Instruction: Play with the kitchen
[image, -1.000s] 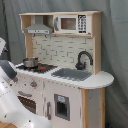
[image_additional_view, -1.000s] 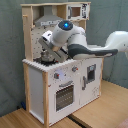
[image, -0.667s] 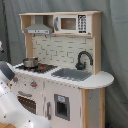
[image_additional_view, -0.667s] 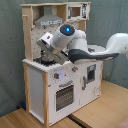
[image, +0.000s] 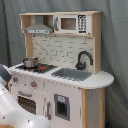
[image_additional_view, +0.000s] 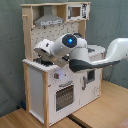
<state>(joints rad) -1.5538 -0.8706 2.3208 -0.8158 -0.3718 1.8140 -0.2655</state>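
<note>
The kitchen (image: 60, 85) is a tall white and light-wood toy with a grey hood (image: 39, 29), a microwave (image: 70, 23), a black faucet (image: 84, 59) and a sink (image: 72, 74). A small metal pot (image: 30, 62) stands on the black-red stovetop (image: 42, 67). In the second exterior view my gripper (image_additional_view: 44, 54) hangs low over the stovetop corner of the kitchen (image_additional_view: 60, 95), at the end of the white arm with the blue light (image_additional_view: 70, 40). In the first exterior view only a white arm link (image: 15, 107) shows at the bottom left.
The oven door (image_additional_view: 64, 95) and knobs (image: 34, 84) face the front. A grey curtain (image: 115, 45) hangs behind the kitchen. The kitchen stands on a wooden floor (image_additional_view: 95, 112). The arm reaches in from the second exterior view's right.
In the second exterior view the wrist and blue light have dropped toward the stovetop. In the first exterior view the arm has sunk lower at the left, uncovering the kitchen's left side.
</note>
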